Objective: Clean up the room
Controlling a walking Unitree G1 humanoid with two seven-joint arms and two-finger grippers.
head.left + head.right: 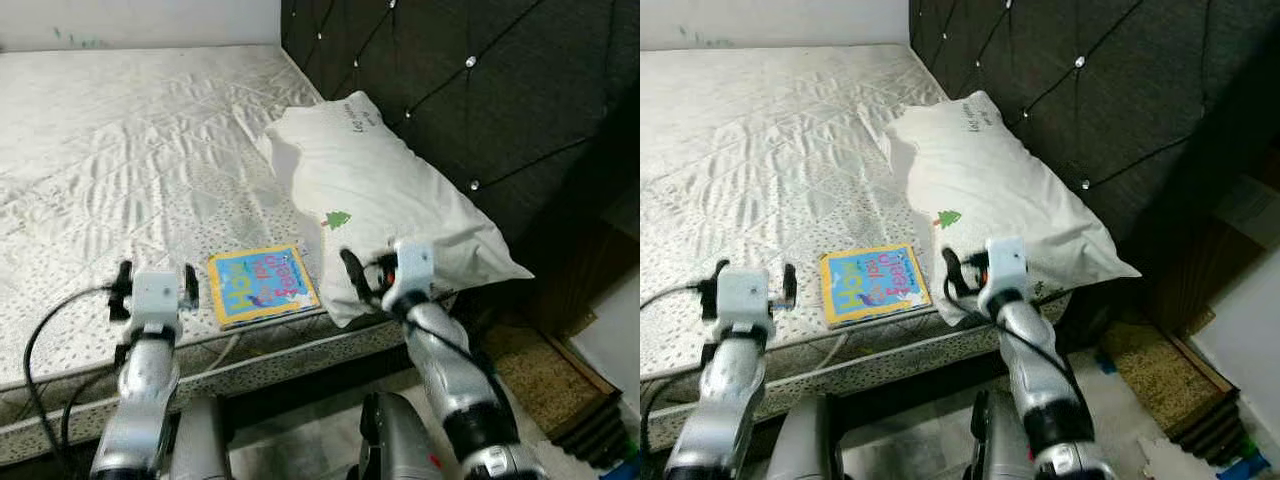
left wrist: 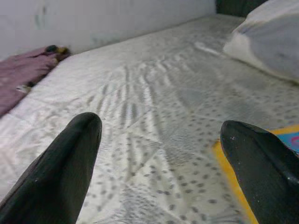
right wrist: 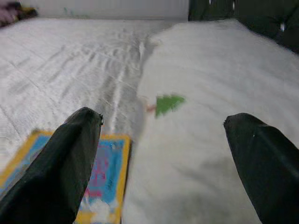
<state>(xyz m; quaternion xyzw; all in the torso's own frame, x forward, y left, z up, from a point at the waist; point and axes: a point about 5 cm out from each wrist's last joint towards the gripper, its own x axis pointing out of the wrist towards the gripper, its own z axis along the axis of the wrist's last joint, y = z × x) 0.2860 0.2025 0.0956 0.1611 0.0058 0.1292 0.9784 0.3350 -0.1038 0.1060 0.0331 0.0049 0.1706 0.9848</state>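
A colourful picture book (image 1: 263, 285) with a yellow border lies flat near the front edge of the bare mattress (image 1: 120, 140). To its right a white pillow (image 1: 375, 190) with a small green tree print (image 1: 337, 219) rests against the dark headboard and overhangs the mattress corner. My left gripper (image 1: 153, 285) hovers open over the mattress edge, left of the book. Held open at the pillow's near end, just right of the book, is my right gripper (image 1: 385, 272). The right wrist view has the book (image 3: 105, 179) and the pillow (image 3: 210, 140) lying ahead between its fingers.
A dark tufted headboard (image 1: 470, 90) runs along the right. A brown mat (image 1: 545, 375) lies on the floor beside the bed. A purple cloth (image 2: 21, 77) is bunched at the mattress's far side by the wall. A black cable (image 1: 45, 330) hangs off my left arm.
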